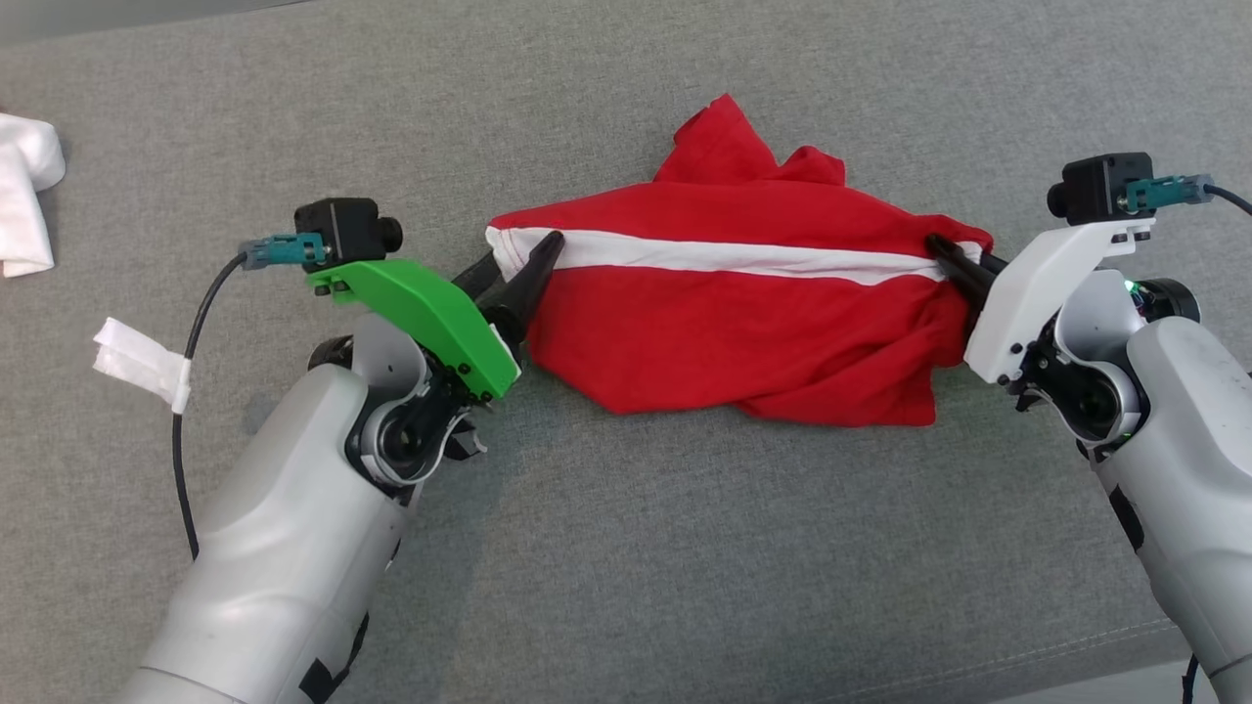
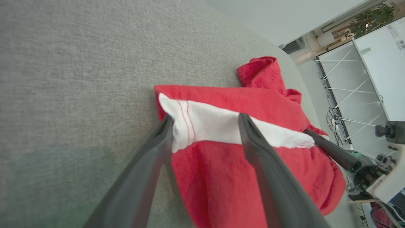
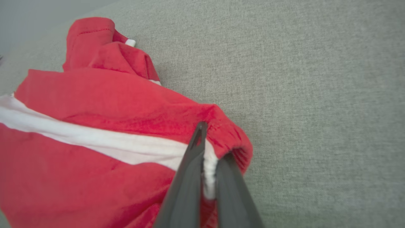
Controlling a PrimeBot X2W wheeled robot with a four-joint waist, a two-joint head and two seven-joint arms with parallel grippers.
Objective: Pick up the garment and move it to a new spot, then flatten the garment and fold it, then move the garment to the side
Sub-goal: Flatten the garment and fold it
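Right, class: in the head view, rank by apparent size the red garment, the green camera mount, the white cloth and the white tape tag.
1. red garment
2. green camera mount
3. white cloth, though the frame edge cuts it off
4. white tape tag

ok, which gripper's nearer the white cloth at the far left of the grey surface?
Left. The left gripper stands open at the left end of the red garment, on the side of the white cloth. The right gripper is shut on the garment's right end, farther away.
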